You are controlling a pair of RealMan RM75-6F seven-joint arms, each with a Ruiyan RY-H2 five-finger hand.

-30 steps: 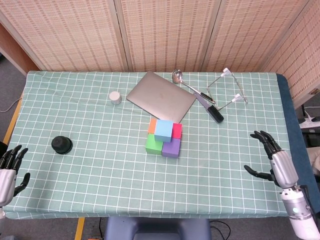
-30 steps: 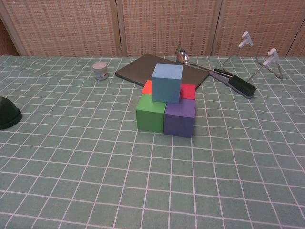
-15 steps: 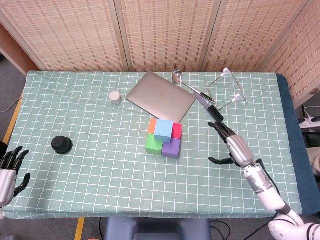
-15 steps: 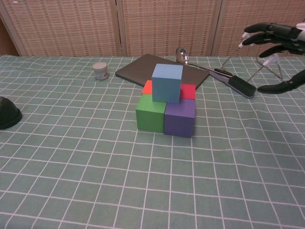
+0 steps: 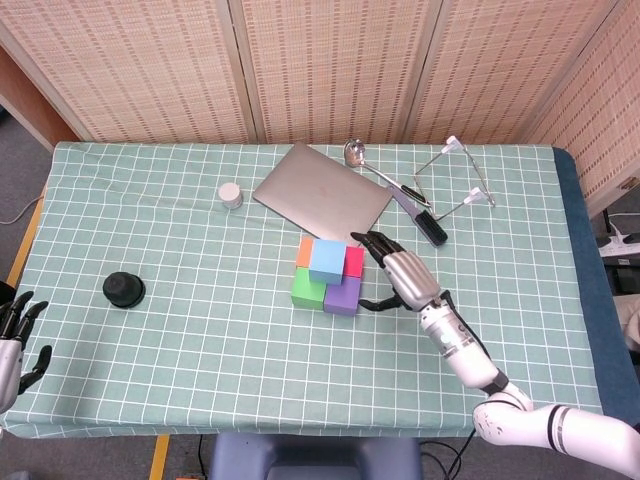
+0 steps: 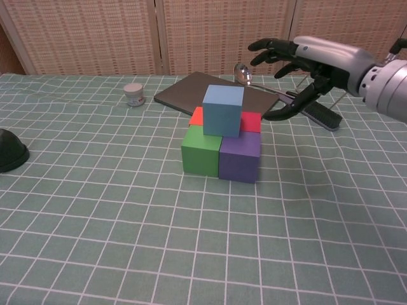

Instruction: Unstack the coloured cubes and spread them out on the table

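A light blue cube sits on top of a square of cubes in the middle of the table: green and purple in front, orange and red behind. My right hand hovers open just to the right of the stack, level with the blue cube, its fingers spread and touching nothing. My left hand is at the table's near left edge, fingers apart and empty.
A grey board lies behind the stack. A ladle, a black brush and a wire stand are at the back right. A small white jar and a black dome are to the left.
My right hand has swept in from the table's right side to just beside the stack. The left hand has barely moved. The cubes have not moved.
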